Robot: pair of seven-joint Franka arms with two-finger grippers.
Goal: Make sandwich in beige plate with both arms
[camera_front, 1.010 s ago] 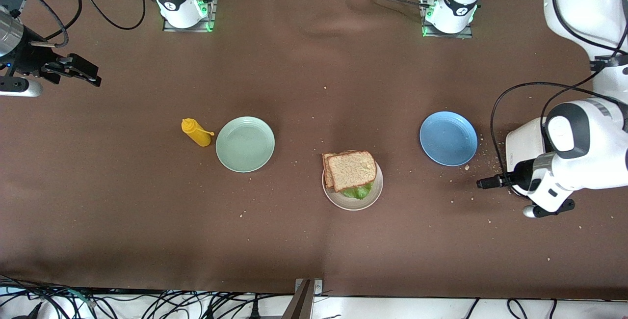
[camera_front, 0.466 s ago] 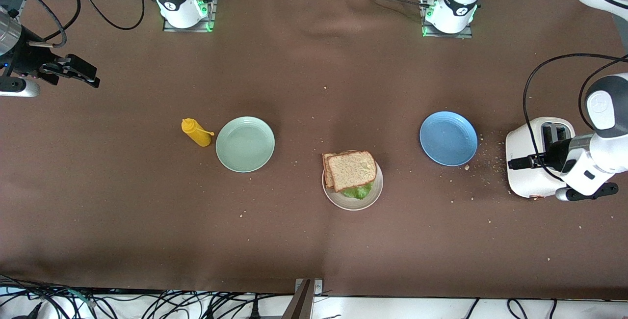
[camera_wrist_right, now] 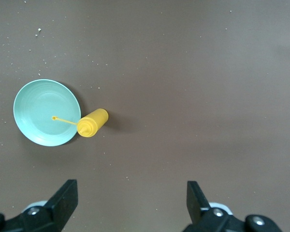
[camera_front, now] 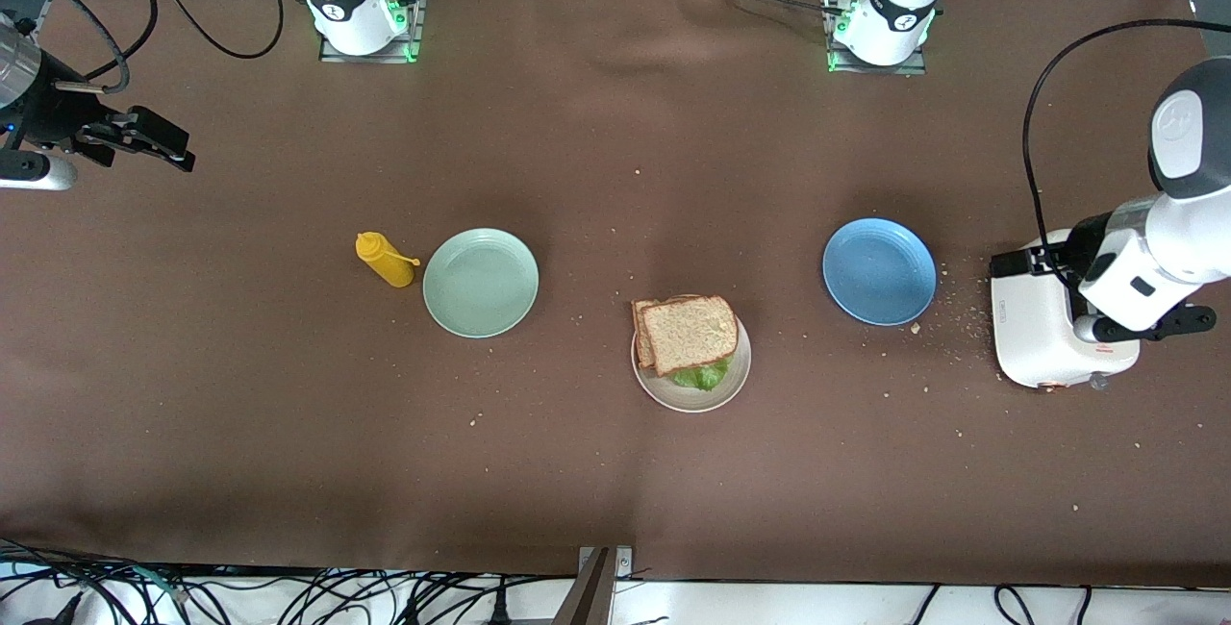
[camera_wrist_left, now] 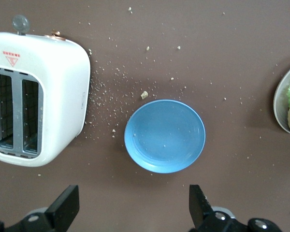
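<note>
Evidently finished, the sandwich (camera_front: 689, 334) sits assembled on the beige plate (camera_front: 736, 383) between the mint-green plate (camera_front: 480, 282) and blue plate (camera_front: 879, 271), so the left tool (camera_wrist_left: 134, 209) over the toaster (camera_front: 1034, 341) and the right tool (camera_wrist_right: 130, 203), well apart from the beige plate toward the right arm's end of the worktop (camera_front: 596, 144), both gape empty.

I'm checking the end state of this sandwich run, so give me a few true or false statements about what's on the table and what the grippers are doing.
1. The sandwich lies on the beige plate. True.
2. The blue plate holds a slice of bread. False: it holds no slice; only crumbs lie around it.
3. The left gripper is open and holds nothing, up over the toaster. True.
4. The yellow squeeze bottle stands on the mint-green plate. False: it is on the table beside that plate, toward the right arm's end.
5. The right gripper is shut on the lettuce. False: it is open and empty at the right arm's end of the table; the lettuce is in the sandwich.
</note>
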